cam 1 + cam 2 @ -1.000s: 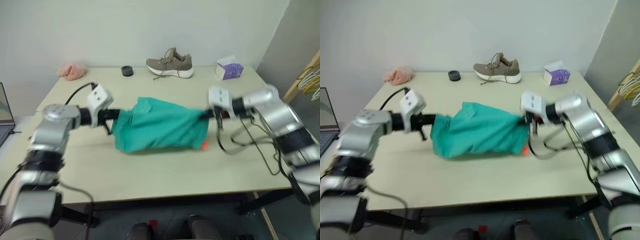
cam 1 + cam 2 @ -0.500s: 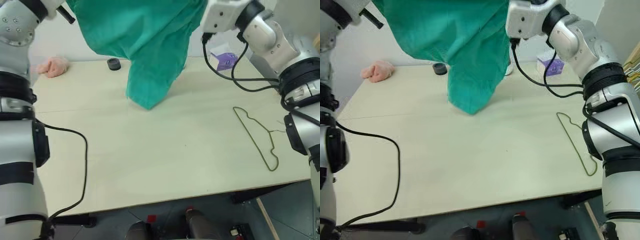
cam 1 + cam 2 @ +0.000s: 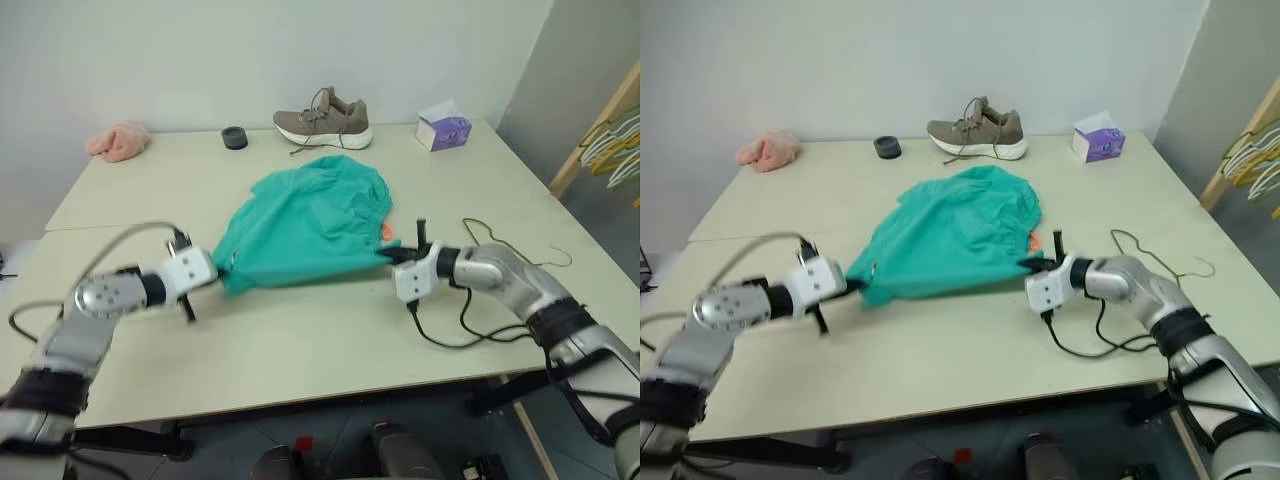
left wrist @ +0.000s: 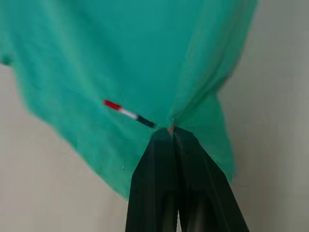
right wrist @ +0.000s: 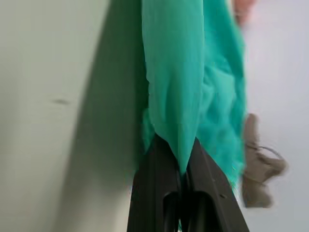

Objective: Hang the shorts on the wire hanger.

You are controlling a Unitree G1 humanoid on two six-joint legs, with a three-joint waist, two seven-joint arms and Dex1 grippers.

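The table (image 3: 330, 330) is a pale, wide slab running from the back wall to the near edge, and its near half is mostly open surface — bare in the middle strip in front of the cloth, with more bare room at the far left corner. The shorts (image 3: 305, 225) lie spread across the centre of it, teal-green and rumpled, their gathered edge toward the right and a small orange tag showing at the right side.

The left gripper (image 3: 218, 268) has its fingers clamped shut on the shorts' near-left corner; the wrist view shows fabric pinched at the tips. The right gripper (image 3: 392, 254) is likewise pinched closed on the near-right edge, a fold of cloth caught between its fingers. A black cable loops on the table in front of the right arm.

The wire hanger (image 3: 510, 245) lies flat to the right of the shorts, behind the right forearm, near the table's right edge and apart from the cloth.

Along the back edge sit a tan sneaker (image 3: 323, 122), a purple tissue box (image 3: 444, 130), a pink cloth (image 3: 117, 141) and a small black disc (image 3: 234, 137) — all well clear of the shorts.
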